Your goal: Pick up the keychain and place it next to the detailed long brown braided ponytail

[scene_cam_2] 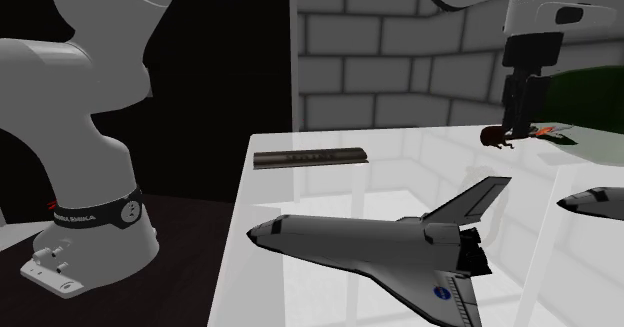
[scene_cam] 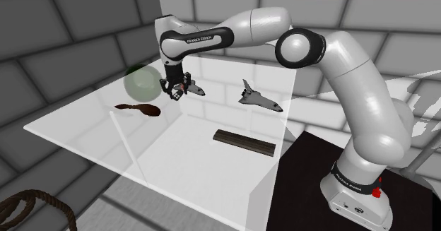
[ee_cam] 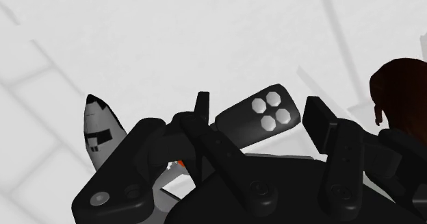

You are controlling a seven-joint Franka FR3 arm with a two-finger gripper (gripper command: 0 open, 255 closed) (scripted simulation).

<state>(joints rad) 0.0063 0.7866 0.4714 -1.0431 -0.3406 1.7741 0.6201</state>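
Observation:
My black gripper point(scene_cam: 174, 92) is shut on the keychain point(ee_cam: 263, 116), a black fob with four pale buttons, clasped tilted between the two fingers point(ee_cam: 205, 123). The brown braided ponytail point(scene_cam: 140, 109) lies on the white table point(scene_cam: 184, 159), a short way toward the shoulder view's left of the gripper. In the wrist view the ponytail point(ee_cam: 400, 85) shows just beyond one finger. From the second exterior view, the gripper point(scene_cam_2: 517, 133) hangs close beside the ponytail point(scene_cam_2: 493, 136).
A small space shuttle model point(scene_cam: 195, 90) sits right beside the gripper, and a second shuttle point(scene_cam: 259, 99) lies farther right. A dark flat bar point(scene_cam: 244, 142) rests nearer the stand. A translucent green ball point(scene_cam: 141, 83) stands behind the ponytail. A rope coil point(scene_cam: 35, 205) is on the floor.

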